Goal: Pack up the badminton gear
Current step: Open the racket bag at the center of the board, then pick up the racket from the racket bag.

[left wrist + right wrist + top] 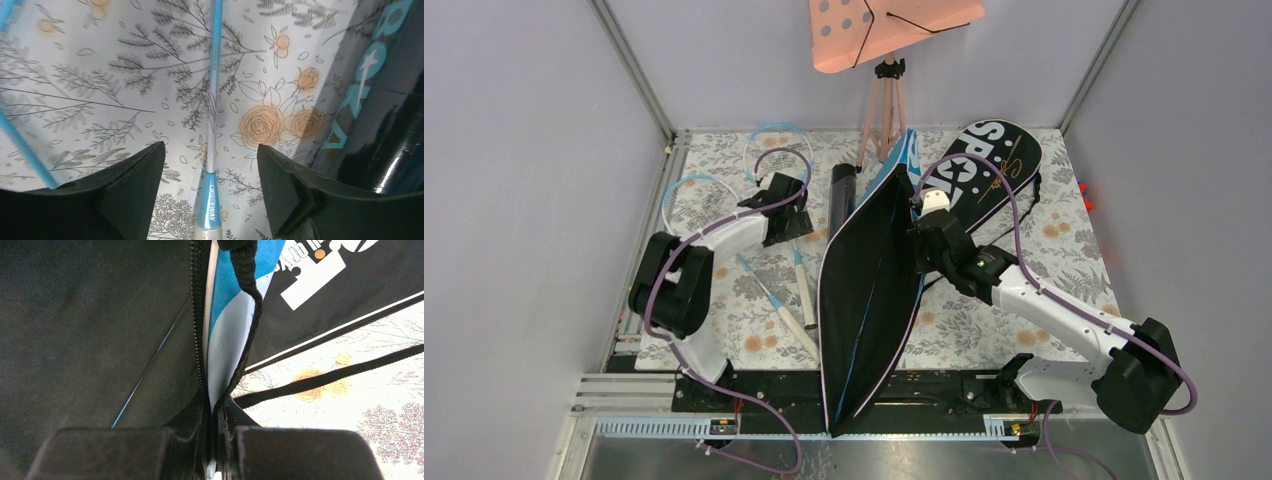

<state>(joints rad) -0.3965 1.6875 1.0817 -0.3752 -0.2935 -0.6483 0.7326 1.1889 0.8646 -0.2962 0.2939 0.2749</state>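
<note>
My left gripper (210,157) hangs wide open over the blue racket (214,85) lying on the cloth (90,60), and my right gripper (216,412) pinches the edge of the black bag (100,340), which could slip free and flop shut.

Big white "SP" and a star-filled "O" show on the flat black bag (989,165); its small print reads "OF YO", cut off. The racket (210,200) shaft reads "...SWAY". Teal letters on the dark tube (367,65) are too skewed to read.
</note>
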